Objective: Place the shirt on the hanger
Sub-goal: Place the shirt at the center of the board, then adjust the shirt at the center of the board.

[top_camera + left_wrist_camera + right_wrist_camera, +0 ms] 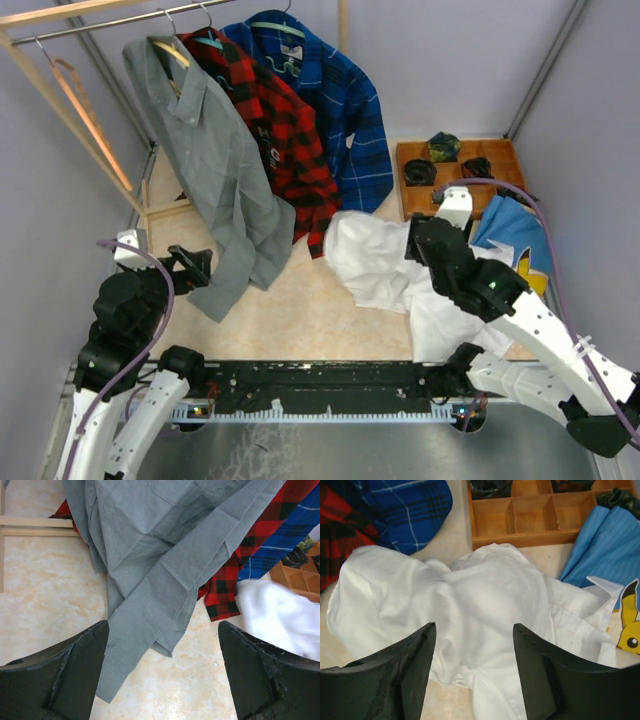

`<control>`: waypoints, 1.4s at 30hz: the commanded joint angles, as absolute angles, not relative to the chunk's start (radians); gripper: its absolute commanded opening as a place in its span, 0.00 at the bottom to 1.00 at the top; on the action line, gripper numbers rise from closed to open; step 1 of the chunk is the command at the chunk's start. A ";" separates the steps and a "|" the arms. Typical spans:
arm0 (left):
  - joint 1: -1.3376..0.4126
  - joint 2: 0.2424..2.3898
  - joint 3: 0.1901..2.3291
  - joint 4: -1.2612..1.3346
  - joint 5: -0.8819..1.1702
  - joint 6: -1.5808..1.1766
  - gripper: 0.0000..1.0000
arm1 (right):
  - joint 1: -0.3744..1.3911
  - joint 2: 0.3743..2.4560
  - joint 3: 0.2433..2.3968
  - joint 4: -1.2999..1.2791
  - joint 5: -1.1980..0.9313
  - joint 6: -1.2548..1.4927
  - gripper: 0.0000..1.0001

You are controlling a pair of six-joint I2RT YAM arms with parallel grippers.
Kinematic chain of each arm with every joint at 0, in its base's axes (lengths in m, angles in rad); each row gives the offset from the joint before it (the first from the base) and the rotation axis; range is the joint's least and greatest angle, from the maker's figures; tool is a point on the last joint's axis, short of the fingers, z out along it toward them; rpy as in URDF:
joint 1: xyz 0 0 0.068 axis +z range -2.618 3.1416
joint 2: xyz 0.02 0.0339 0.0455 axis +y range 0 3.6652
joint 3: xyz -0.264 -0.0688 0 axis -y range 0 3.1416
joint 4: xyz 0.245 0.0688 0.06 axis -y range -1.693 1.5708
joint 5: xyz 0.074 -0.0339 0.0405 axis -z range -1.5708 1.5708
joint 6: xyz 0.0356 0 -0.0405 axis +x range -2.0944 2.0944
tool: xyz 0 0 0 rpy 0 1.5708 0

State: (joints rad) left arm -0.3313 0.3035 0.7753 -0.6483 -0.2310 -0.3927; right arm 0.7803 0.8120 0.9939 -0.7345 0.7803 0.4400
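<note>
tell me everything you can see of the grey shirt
The grey shirt is a plain, woven-looking button-up with a collar and a chest pocket. It hangs on a pale tan hanger from the metal rail, slanting down to the right, creased and folded along its length. Its lower end trails onto the marbled tabletop and lies beyond the open fingers of the left gripper. It overlaps the red-black plaid shirt beside it.
</note>
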 commanded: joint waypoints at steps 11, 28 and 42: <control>-0.333 0.437 0.825 -0.645 -0.250 -0.382 0.88 | 0.990 1.126 1.060 -0.335 0.323 0.280 0.60; -0.333 0.299 0.772 -0.603 -0.231 -0.370 0.89 | 1.087 1.884 1.106 0.589 0.137 0.333 0.75; -0.333 0.269 0.763 -0.598 -0.242 -0.372 0.89 | 1.139 2.208 1.446 0.409 0.446 0.372 0.97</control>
State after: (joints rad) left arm -0.3313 0.2832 0.7731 -0.6273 -0.2352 -0.3805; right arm 1.1240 2.1601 1.3331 0.5087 0.2798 0.3679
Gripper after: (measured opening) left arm 0.892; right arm 0.985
